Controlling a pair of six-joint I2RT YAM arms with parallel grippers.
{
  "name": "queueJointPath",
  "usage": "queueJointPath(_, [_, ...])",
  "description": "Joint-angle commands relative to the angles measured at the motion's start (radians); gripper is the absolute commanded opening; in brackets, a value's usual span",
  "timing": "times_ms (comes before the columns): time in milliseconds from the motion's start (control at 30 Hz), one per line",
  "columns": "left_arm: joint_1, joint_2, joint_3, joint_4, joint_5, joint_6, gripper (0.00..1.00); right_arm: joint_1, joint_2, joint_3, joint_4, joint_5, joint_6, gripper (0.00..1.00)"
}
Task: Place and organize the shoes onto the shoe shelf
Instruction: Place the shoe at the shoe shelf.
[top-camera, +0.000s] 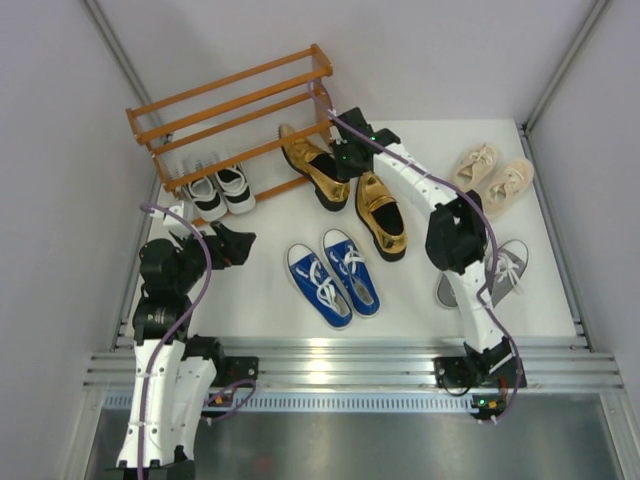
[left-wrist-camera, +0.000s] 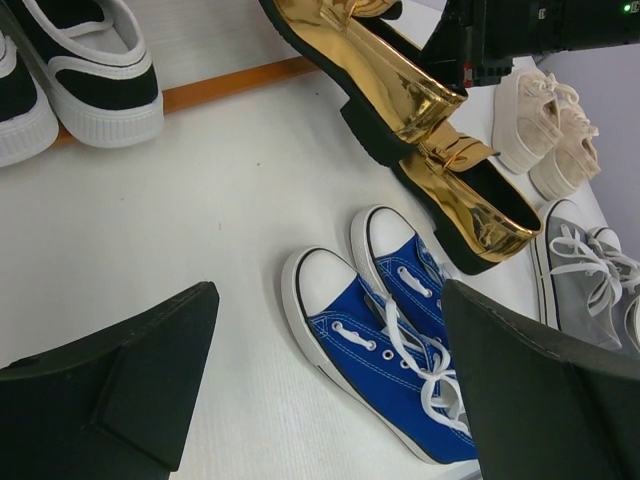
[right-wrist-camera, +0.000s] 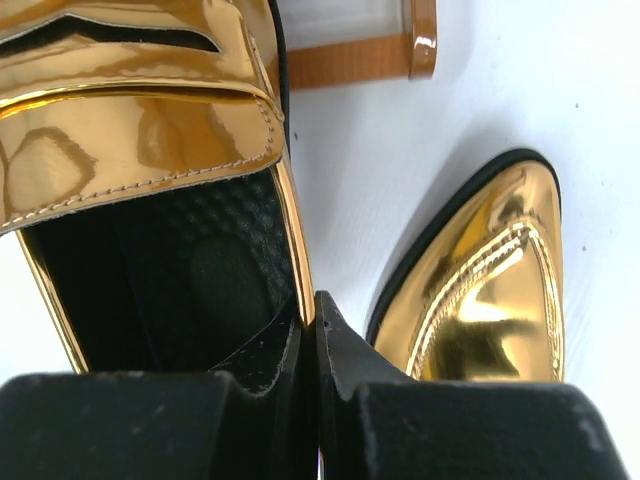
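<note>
**The shoe shelf** (top-camera: 230, 105), an orange-brown rack of thin slats in stepped tiers, stands at the far left of the white table (top-camera: 250, 300).

**On the shelf side.** A pair of black-and-white sneakers (top-camera: 222, 190) sits at the shelf's foot, toes under the lower slats and heels toward the near edge. Just beside the shelf's right end lies one gold loafer (top-camera: 310, 165), its toe toward the rack.

**Right gripper** (right-wrist-camera: 315, 310). It is clenched on the side wall of that loafer's opening, with one finger inside the shoe and one outside. The jaws nearly meet over the thin leather. Whether the sole is clear of the table cannot be told.

**Shoes on the table.**
- The second gold loafer (top-camera: 381, 215) lies just beside the first, on the right.
- The blue canvas sneakers (top-camera: 335, 278), white-laced, lie side by side near the middle, toes toward the far side.
- The beige lace-ups (top-camera: 493, 175) lie together at the far right.
- The grey sneakers (top-camera: 505, 270) lie nearer on the right, partly hidden behind the right arm (top-camera: 455, 235).

**Left gripper** (top-camera: 240, 245). It hovers near the left edge, released, its fingers spread wide. It holds nothing and faces the blue pair.
</note>
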Motion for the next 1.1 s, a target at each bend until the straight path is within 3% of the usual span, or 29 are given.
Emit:
queueJointPath(0, [0.002,-0.009,0.021,0.027,-0.017,0.017,0.98,0.025,0.004,0.095,0.181,0.036,0.061,0.0])
queueJointPath(467, [0.002,-0.009,0.018,0.027,-0.02,0.015,0.98,0.031,0.085,0.11,0.334,0.162,0.121,0.0])
queueJointPath(1067, [0.004,-0.003,0.016,0.027,-0.02,0.015,0.98,0.048,0.142,0.159,0.434,0.231,0.05,0.0])
